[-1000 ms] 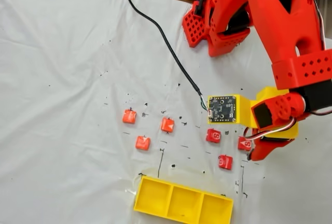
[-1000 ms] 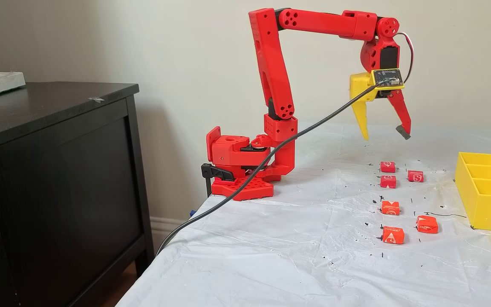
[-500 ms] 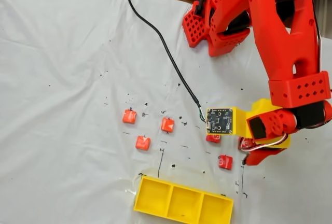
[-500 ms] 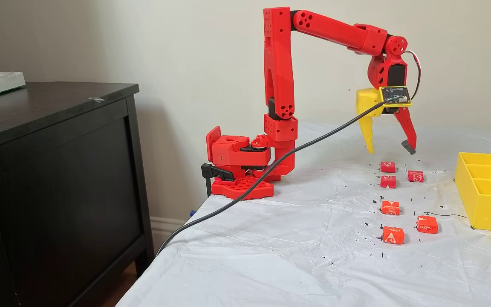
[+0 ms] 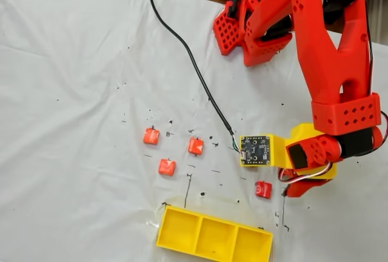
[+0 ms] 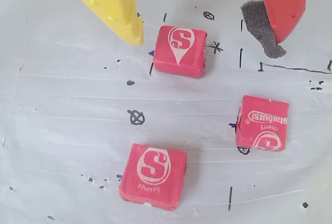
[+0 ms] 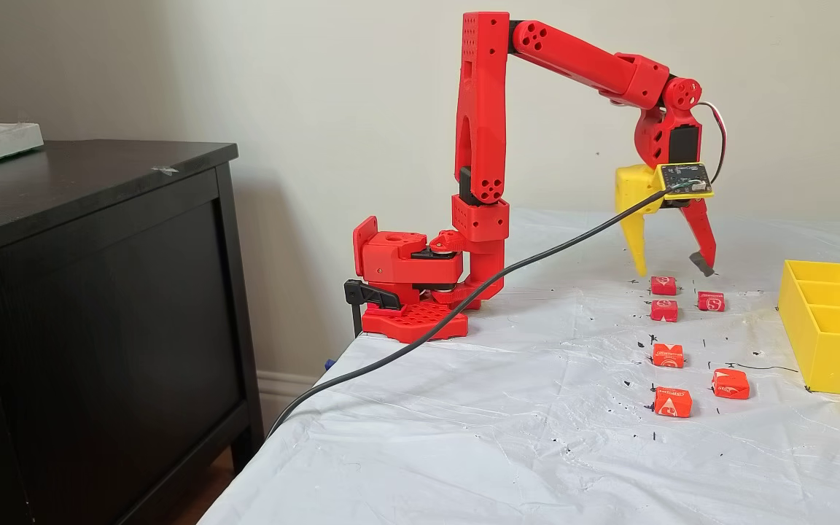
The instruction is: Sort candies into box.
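The robot's two-finger gripper (image 6: 205,29) hangs wide open and empty, just above a small square red candy with a white S (image 6: 180,51) on the white sheet. It should go straight down so one finger lands on each side, then squeeze gently. The yellow plastic box with three spaces (image 7: 832,324) waits nearby, empty.

Home room: dark wooden dresser (image 7: 92,306), painted wall, baseboard, plastic-sheeted table (image 7: 507,437).

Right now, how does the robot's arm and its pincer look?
The arm is bright red printed plastic with round holes in its links. The pincer has one yellow finger and one red finger tipped with a grey foam pad. A small circuit board sits on the yellow mount; a black cable leads away.
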Tool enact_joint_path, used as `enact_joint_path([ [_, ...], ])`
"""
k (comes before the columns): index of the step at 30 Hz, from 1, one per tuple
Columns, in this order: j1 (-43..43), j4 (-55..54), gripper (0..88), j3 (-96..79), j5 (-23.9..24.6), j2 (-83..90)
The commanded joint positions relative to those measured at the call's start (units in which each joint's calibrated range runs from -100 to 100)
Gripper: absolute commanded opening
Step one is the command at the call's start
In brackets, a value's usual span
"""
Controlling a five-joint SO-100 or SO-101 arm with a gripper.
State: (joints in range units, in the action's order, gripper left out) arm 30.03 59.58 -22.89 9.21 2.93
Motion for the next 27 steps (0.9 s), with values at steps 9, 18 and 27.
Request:
enact_joint_path([
  [9,2.4,-2.7,30.7,0.5,-0.4,-2.3],
  [18,3.1,-3.6,24.7,0.3,-1.1,-4.5],
  [27,2.2,-6.4,6.9,-1.3,-1.5,-3.3],
])
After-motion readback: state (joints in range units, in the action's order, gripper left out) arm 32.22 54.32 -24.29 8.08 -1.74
